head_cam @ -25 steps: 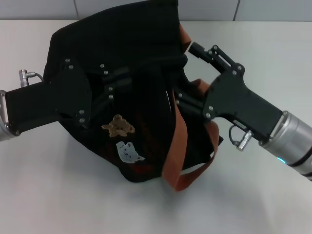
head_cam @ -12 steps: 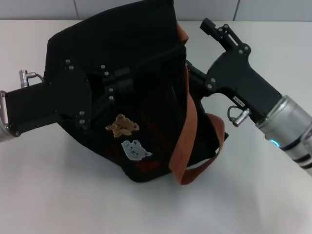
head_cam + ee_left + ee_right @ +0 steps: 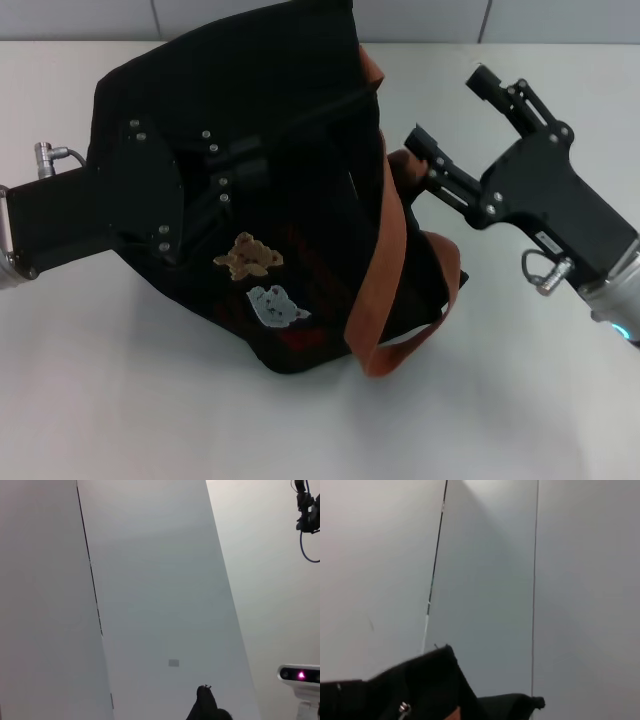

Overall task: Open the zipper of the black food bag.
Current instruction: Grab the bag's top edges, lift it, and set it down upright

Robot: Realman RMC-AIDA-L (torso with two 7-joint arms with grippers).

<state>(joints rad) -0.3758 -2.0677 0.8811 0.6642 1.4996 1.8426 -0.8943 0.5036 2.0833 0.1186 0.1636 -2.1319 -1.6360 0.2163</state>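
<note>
The black food bag point(image 3: 270, 120) stands tilted on the white table, its tan and pale blue bear patches facing me. An orange-brown strap point(image 3: 385, 270) loops down its right side. My left gripper point(image 3: 240, 170) reaches in from the left and is shut on the bag's fabric. Right of the bag, my right gripper point(image 3: 450, 110) is open and holds nothing, its lower finger close to the strap. The zipper point(image 3: 352, 190) runs as a dark line beside the strap. In the right wrist view a small silver pull point(image 3: 404, 708) shows on black fabric point(image 3: 425, 680).
The white table point(image 3: 520, 400) spreads around the bag, with a grey panelled wall point(image 3: 420, 18) behind it. The left wrist view shows wall panels point(image 3: 150, 580), a scrap of black fabric point(image 3: 205, 707) and a camera unit point(image 3: 300, 675).
My right gripper has drawn back to the right, away from the bag. The strap and bag top have shifted slightly. The left arm has stayed put.
</note>
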